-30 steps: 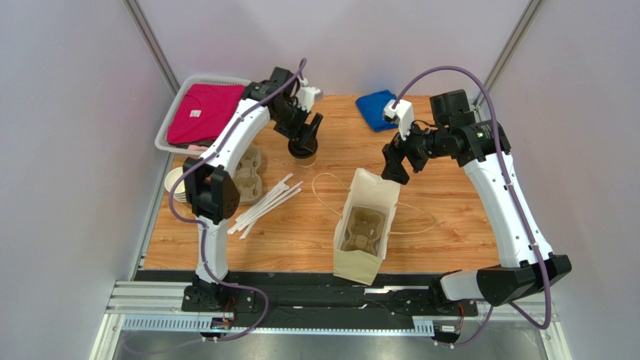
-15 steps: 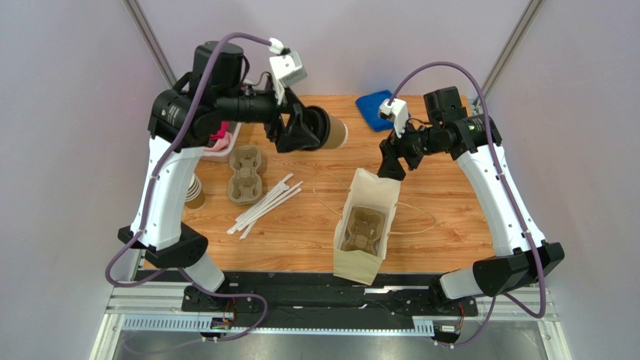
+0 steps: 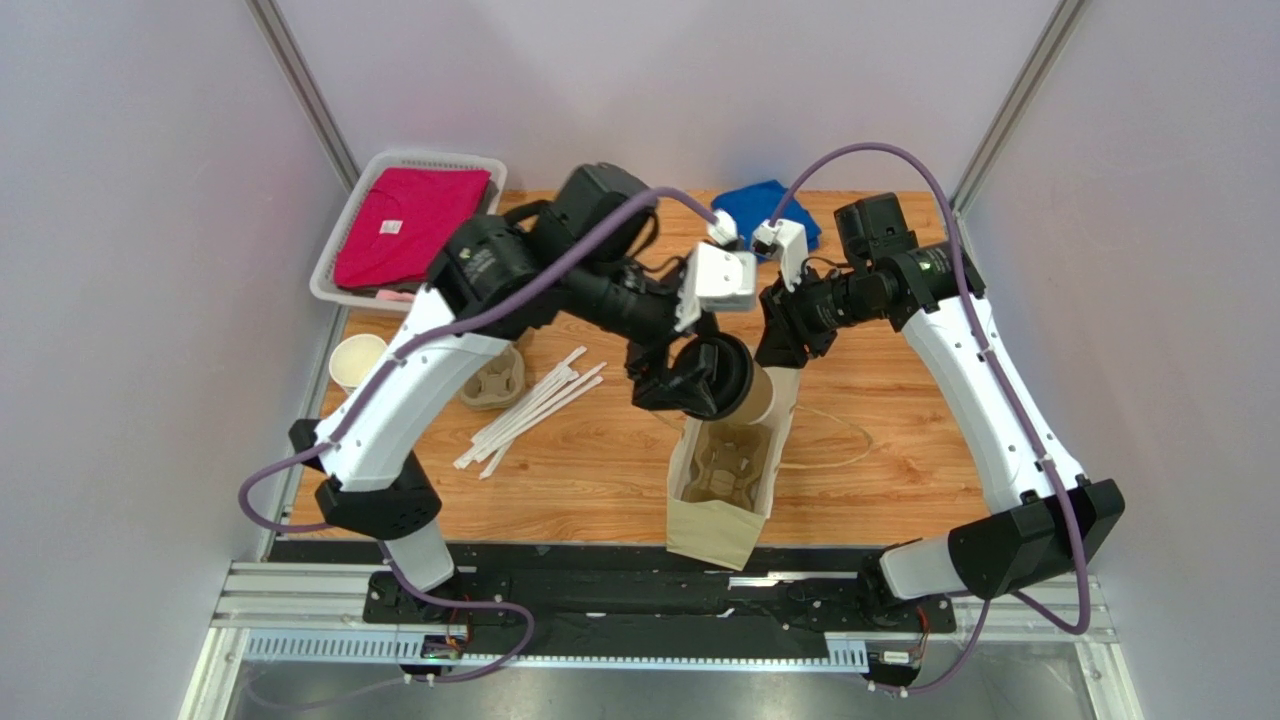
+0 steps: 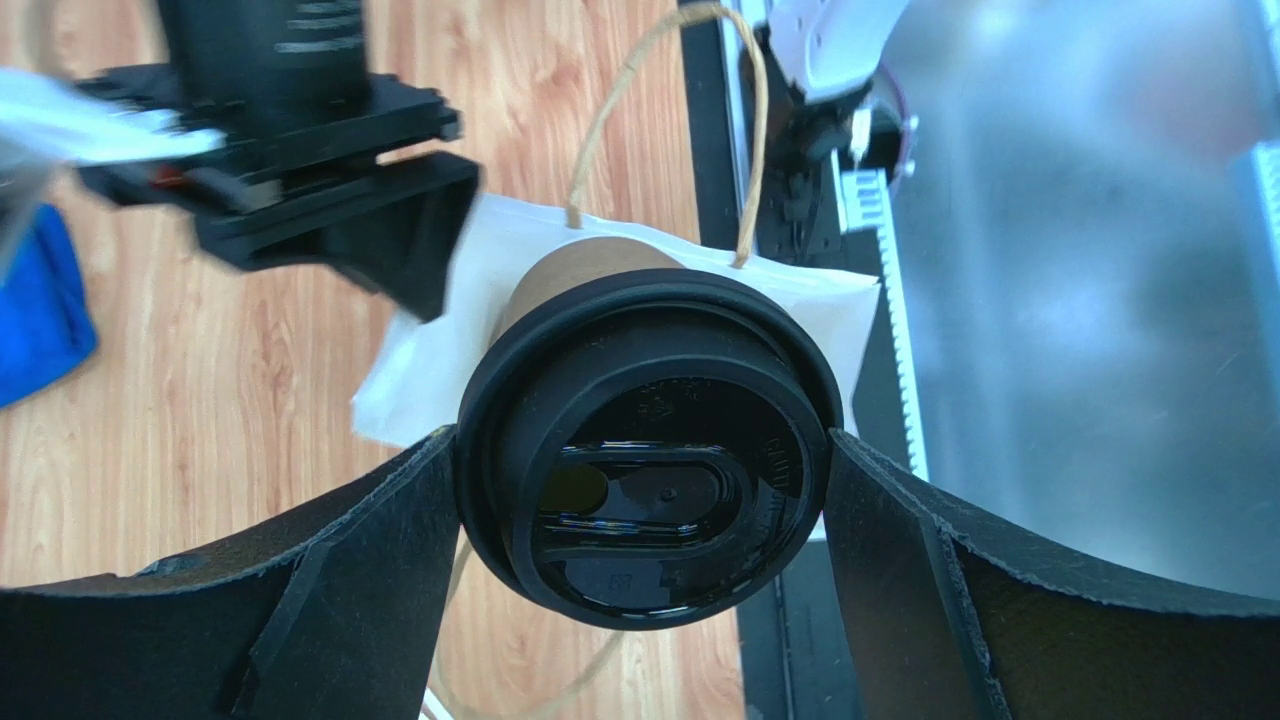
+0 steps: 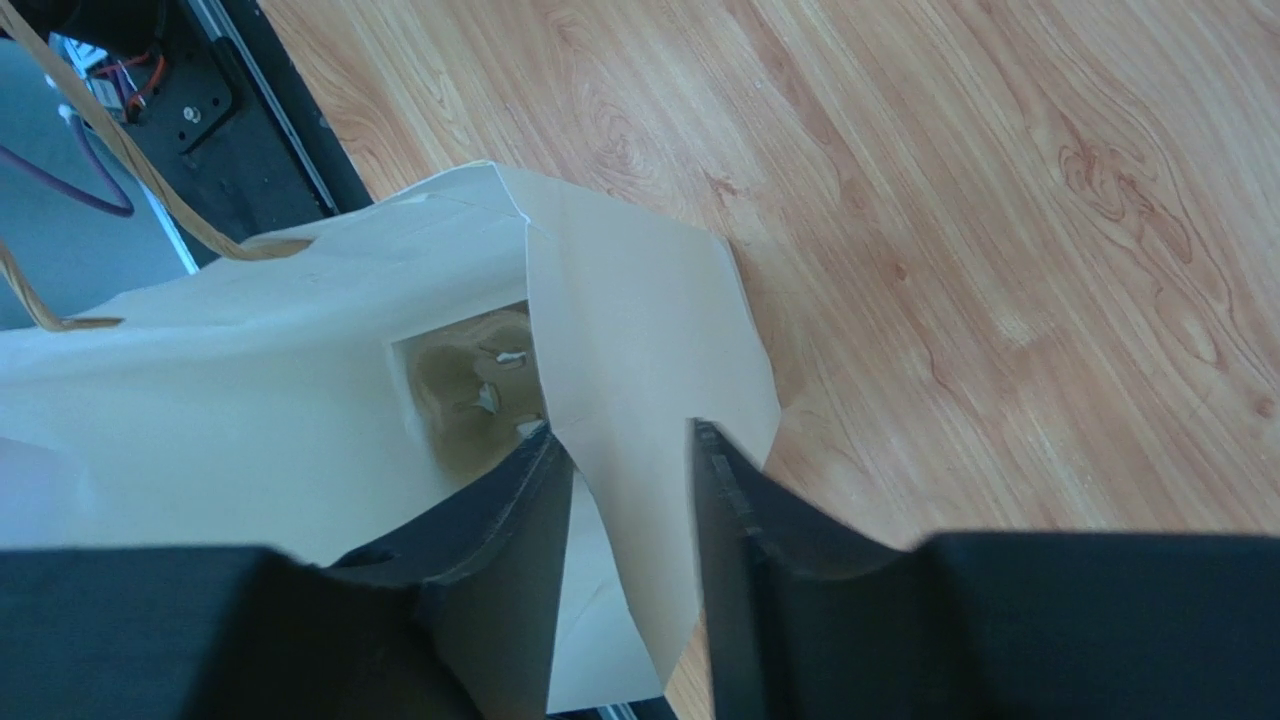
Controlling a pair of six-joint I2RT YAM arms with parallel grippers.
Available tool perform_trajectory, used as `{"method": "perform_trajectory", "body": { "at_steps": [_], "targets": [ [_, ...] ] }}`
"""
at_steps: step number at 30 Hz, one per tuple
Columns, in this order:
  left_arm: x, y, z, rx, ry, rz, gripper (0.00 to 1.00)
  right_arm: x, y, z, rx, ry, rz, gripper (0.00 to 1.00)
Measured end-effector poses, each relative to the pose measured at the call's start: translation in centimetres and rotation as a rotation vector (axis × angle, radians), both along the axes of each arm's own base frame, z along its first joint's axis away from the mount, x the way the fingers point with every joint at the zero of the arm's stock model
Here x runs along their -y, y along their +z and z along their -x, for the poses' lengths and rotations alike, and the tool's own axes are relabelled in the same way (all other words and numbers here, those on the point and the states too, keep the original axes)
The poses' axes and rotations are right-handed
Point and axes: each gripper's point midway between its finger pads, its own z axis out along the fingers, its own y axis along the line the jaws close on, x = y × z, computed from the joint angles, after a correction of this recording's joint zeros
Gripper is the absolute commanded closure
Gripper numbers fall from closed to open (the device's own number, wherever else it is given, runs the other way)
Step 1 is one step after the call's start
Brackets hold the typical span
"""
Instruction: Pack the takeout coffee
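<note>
1. Our left pincer (image 3: 697, 375) grips the coffee (image 4: 649, 458) by its sides, the black lid facing the wrist camera.
2. The coffee hangs tilted in the air over the far rim of the bag (image 3: 718, 522), not yet inside.
3. Our right pincer (image 5: 624, 450) straddles the bag's far edge, jaws apart with the paper wall between them.
4. The bag stands open on the counter (image 3: 902, 480), near the middle, with a tray (image 3: 726, 462) at its bottom.

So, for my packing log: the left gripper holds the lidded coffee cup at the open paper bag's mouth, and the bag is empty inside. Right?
Not empty: the top external view shows a pulp cup carrier at the bottom of the paper bag. The rest holds: the left gripper holds the lidded coffee cup at the bag's mouth.
</note>
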Motion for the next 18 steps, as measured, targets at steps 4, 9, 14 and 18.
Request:
{"method": "perform_trajectory", "body": {
  "at_steps": [4,9,14,18],
  "targets": [
    [2.4,-4.1,-0.2,0.042,-0.027,-0.122,0.69,-0.3,0.2,-0.1,-0.008,-0.020,-0.019,0.79],
    [4.7,-7.8,-0.4,0.092,-0.050,-0.230,0.71,-0.4,0.6,0.1,-0.014,-0.043,-0.039,0.97],
    [5.3,-11.4,-0.9,0.099,-0.049,-0.334,0.72,-0.3,0.7,1.1,-0.022,-0.048,-0.051,1.00],
    [4.8,-14.0,-1.7,0.106,-0.035,-0.417,0.73,-0.3,0.8,1.7,-0.031,-0.053,-0.061,1.00]
  ]
}}
